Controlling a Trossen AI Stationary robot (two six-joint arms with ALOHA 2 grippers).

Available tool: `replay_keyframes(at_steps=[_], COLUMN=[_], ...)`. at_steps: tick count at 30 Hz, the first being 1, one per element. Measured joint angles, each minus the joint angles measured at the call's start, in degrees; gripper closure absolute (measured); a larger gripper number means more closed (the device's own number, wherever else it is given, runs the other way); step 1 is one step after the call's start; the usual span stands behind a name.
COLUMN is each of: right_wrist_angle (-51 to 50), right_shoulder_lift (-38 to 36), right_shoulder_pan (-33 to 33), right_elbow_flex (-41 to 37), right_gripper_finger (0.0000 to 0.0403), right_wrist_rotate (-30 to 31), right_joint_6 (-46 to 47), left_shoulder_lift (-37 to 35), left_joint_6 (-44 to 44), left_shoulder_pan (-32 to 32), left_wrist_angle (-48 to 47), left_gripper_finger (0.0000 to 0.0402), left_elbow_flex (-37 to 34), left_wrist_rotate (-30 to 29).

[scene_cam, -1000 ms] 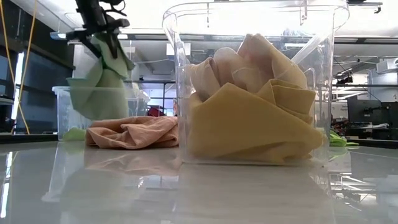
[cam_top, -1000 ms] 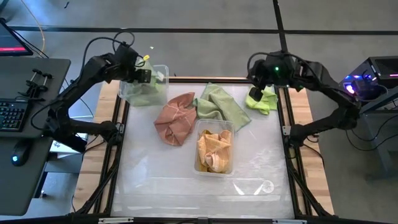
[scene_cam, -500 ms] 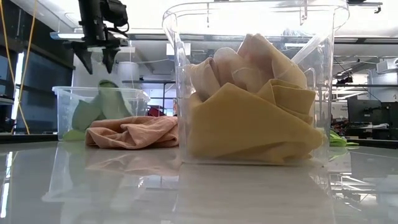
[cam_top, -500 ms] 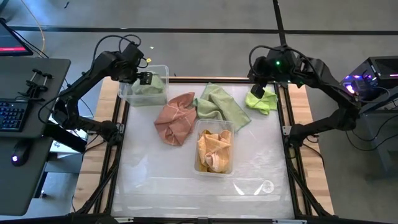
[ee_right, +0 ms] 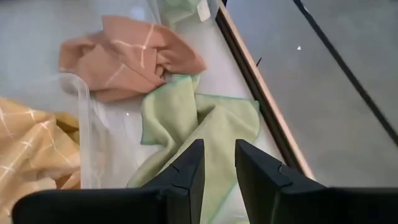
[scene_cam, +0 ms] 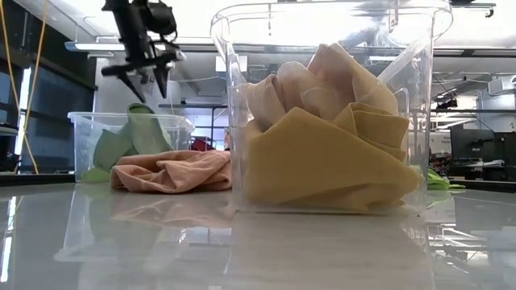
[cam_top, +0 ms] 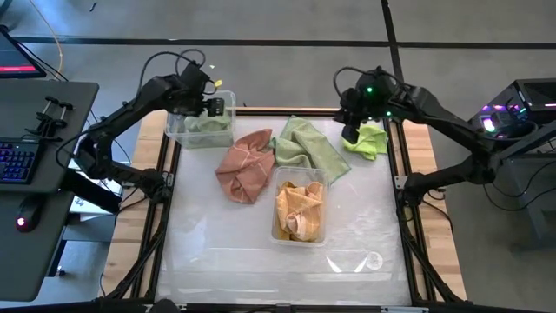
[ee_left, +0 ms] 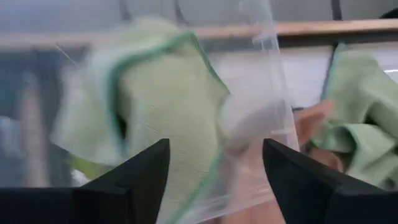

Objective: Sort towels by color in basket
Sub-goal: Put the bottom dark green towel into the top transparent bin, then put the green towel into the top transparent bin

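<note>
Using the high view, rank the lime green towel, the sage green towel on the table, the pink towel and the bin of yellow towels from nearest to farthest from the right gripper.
From the right gripper:
1. Lime green towel, beside it at the table's right edge.
2. Sage green towel, toward the centre.
3. Bin of yellow towels, at the middle.
4. Pink towel, left of centre.

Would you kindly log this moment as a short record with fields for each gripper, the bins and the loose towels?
left gripper: open, empty, above the far-left bin
far-left bin contents: sage green towel
right gripper: narrowly open, empty, by the lime towel
centre bin: mustard yellow towels
loose on table: salmon towel, green towel, lime towel
</note>
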Motion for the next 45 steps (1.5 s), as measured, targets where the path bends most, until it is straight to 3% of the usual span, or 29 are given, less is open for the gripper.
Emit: replay_keyframes(at_steps=[6, 10, 12, 20, 30, 36, 39, 45], right_wrist_angle=[2.50, 3.45, 3.27, 3.44, 3.48, -2.63, -6.73, -1.94], right_shoulder_lift=[-0.03, -0.14, -0.20, -0.22, 7.87, 16.73, 20.57, 19.17], right_shoulder_pan=[0.02, 0.02, 0.03, -0.32, -5.63, -9.43, -11.73, -18.22], right_elbow_flex=[-1.10, -1.08, -1.06, -1.16, -1.39, -1.43, -1.81, -16.05], right_gripper_finger=[0.0318, 0.0318, 0.0318, 0.0318, 0.0308, 0.0239, 0.0199, 0.0172], right_wrist_rotate=[-3.11, -3.16, -3.16, -3.08, -6.47, -6.23, -1.59, 0.94], right_joint_6=[1.66, 1.75, 1.75, 3.15, 9.29, 7.71, 4.78, 3.59], left_shoulder_lift=[2.88, 5.08, 6.11, 4.04, -9.83, -16.23, -17.41, -16.95], left_joint_6=[0.93, 0.27, 0.15, 0.65, -5.07, -8.57, -8.98, -10.42], left_shoulder_pan=[4.02, 7.78, 9.27, 8.94, 7.18, -1.25, -6.63, -15.43], left_wrist_angle=[3.65, 6.13, 7.63, 4.90, 4.23, 6.75, 8.64, 11.44], left_gripper_finger=[0.0287, 0.0376, 0.0394, 0.0352, 0.0296, 0.0291, 0.0293, 0.0293], left_elbow_flex=[-8.06, -12.01, -13.12, -9.83, -6.39, -6.38, -6.38, -6.41], left_wrist_rotate=[2.27, -1.31, -1.80, -1.29, -1.57, -5.28, -10.13, -15.27])
